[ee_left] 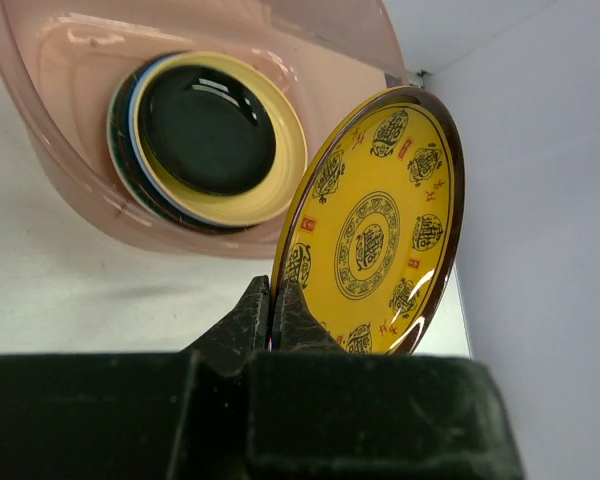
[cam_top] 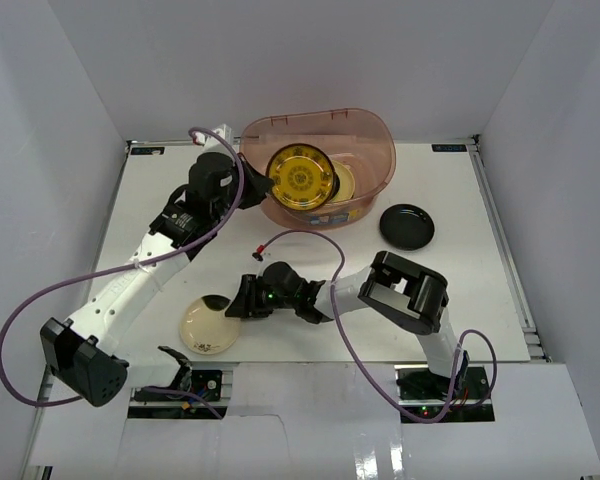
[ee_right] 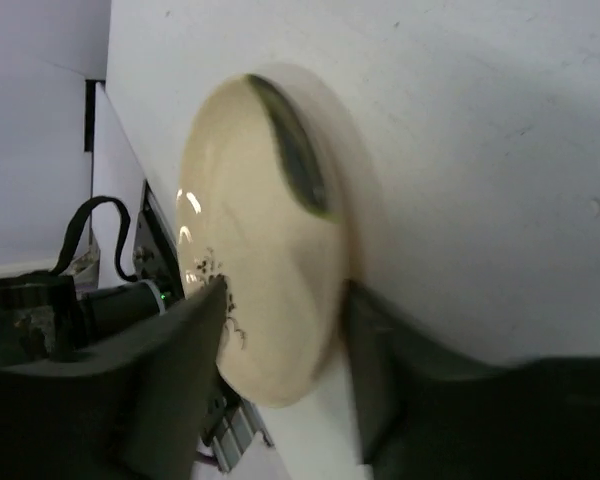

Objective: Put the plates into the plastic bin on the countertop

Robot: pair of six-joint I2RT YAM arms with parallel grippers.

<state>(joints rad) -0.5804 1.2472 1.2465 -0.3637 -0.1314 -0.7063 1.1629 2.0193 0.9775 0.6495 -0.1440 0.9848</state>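
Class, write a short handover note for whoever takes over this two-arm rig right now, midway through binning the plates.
Left end effector: shut on the amber-gold plate, held on edge over the plastic bin.
Right end effector: astride the rim of the cream plate on the countertop; grip not confirmed.
Done: a stack of plates lies in the bin.
To do: release the amber-gold plate, bin the cream plate, then the black plate beside the bin.
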